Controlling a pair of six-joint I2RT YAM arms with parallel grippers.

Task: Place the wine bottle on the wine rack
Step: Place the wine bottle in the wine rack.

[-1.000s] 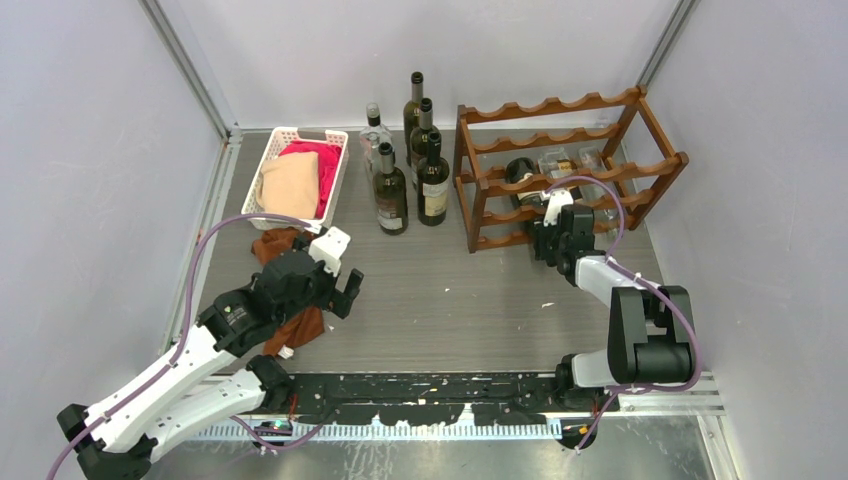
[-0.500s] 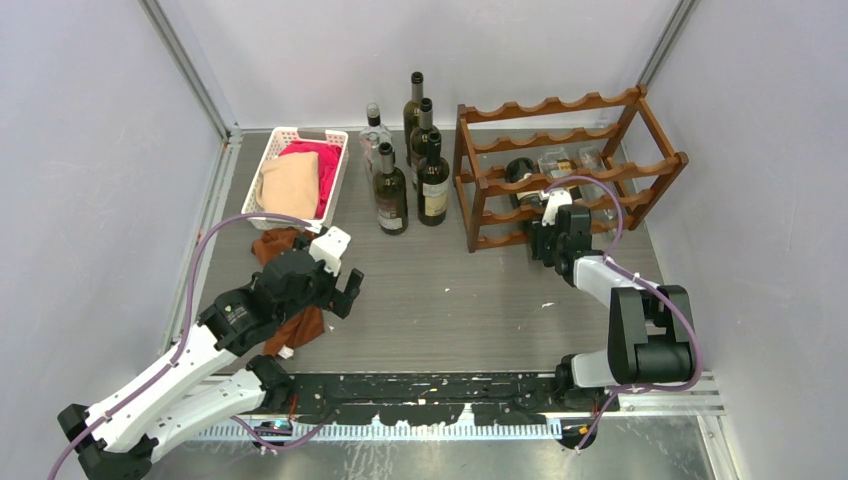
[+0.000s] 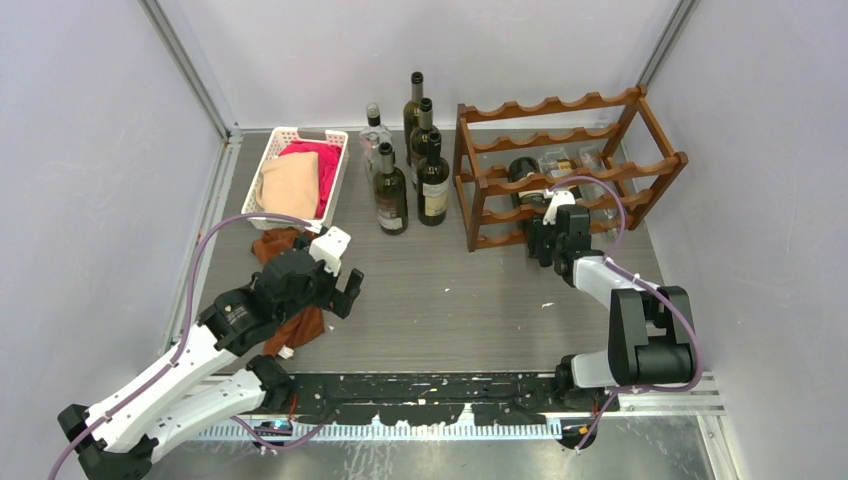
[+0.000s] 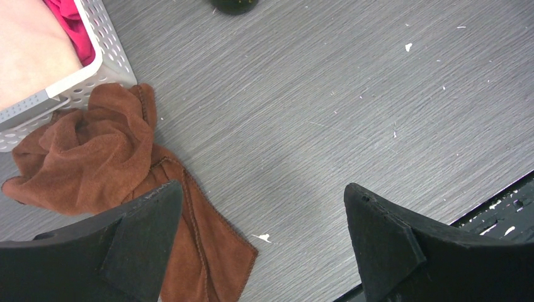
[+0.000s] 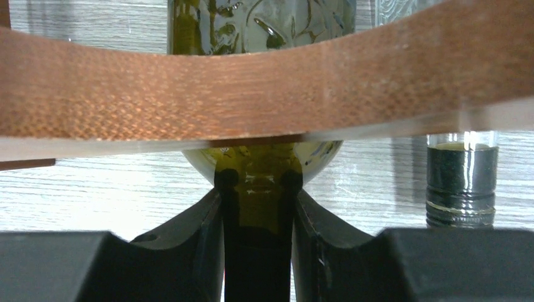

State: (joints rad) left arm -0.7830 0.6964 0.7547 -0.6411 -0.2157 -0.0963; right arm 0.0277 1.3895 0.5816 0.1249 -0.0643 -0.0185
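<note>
The reddish-brown wine rack [image 3: 600, 170] stands at the back right. A dark green wine bottle [image 3: 522, 172] lies on its side in the bottom tier, neck pointing toward me. My right gripper [image 3: 543, 222] is shut on the bottle's neck [image 5: 255, 217], just below a scalloped rail [image 5: 264, 94] in the right wrist view. The bottle's shoulder rises behind that rail. My left gripper [image 3: 342, 290] hovers open over the bare table at the front left, holding nothing, its fingers [image 4: 390, 239] wide apart.
Several upright bottles [image 3: 412, 160] stand left of the rack. Two clear bottles [image 3: 575, 160] lie in the rack beside the held one, one capped neck [image 5: 461, 182] to my right. A white basket [image 3: 290, 175] of cloths and a brown cloth [image 4: 113, 157] lie at the left.
My right gripper has edged slightly toward the rack with the bottle neck in it. The left arm has not moved.
</note>
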